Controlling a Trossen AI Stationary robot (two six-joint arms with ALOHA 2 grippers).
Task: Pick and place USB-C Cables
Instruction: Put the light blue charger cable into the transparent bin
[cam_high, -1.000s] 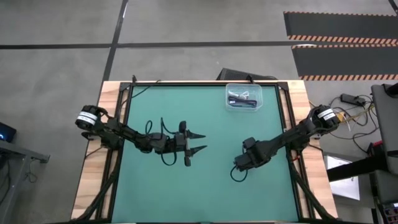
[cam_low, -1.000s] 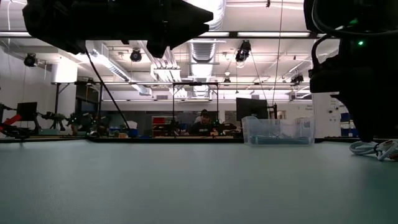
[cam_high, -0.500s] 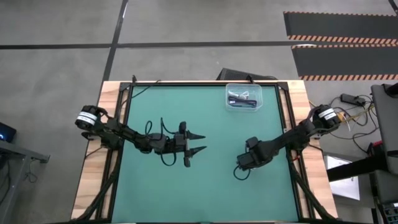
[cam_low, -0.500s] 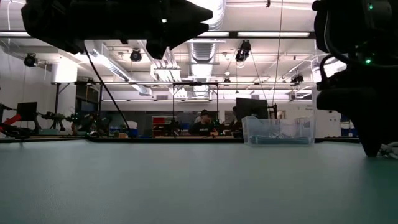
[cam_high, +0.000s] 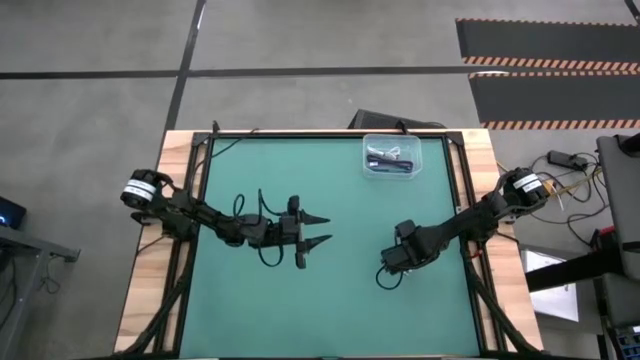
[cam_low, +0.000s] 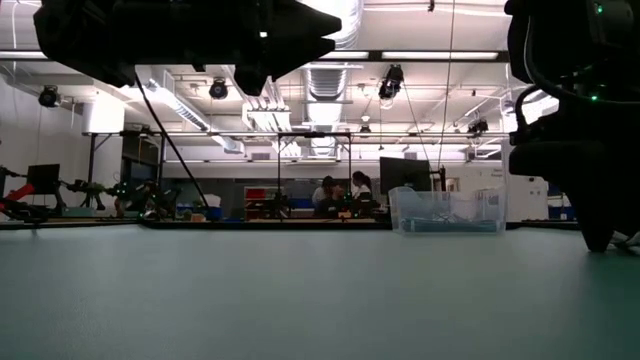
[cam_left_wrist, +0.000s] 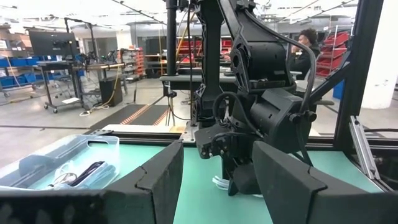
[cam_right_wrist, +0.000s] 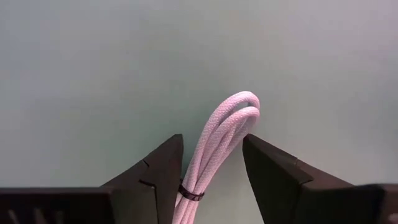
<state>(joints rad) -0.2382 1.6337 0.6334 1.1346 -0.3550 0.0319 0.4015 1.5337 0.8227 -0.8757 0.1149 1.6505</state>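
Note:
A white-grey bundled USB-C cable (cam_right_wrist: 217, 143) lies flat on the green table (cam_high: 260, 300), bound by a dark tie at its middle. My right gripper (cam_right_wrist: 211, 140) points straight down over it at the table's right side (cam_high: 390, 265), open, one finger on each side of the bundle's looped end. The high view hides the cable under the gripper; the left wrist view shows a bit of it (cam_left_wrist: 219, 182). My left gripper (cam_high: 328, 228) waits open above the table's middle left, pointing level toward the right arm. Dark cables (cam_high: 388, 160) lie in a clear bin (cam_high: 415, 150). My right gripper comes from above with its fingers across the white-grey cable near its looped end (cam_right_wrist: 239, 115), which lies on the table. The loop shows right beside one finger (cam_right_wrist: 261, 155); whether either finger touches the cable, I cannot tell.
The clear bin stands at the far right of the table, also in the low view (cam_low: 447, 210), but at the left in the left wrist view (cam_left_wrist: 37, 165). A thin black arm wire (cam_high: 380, 282) loops on the table near the right gripper. People show in the room behind.
My right gripper has gone down toward the table over the white-grey cable, most of that in the first half second. In the low view its finger now stands in front of the cable, hiding nearly all of it. The cable has stayed where it was.

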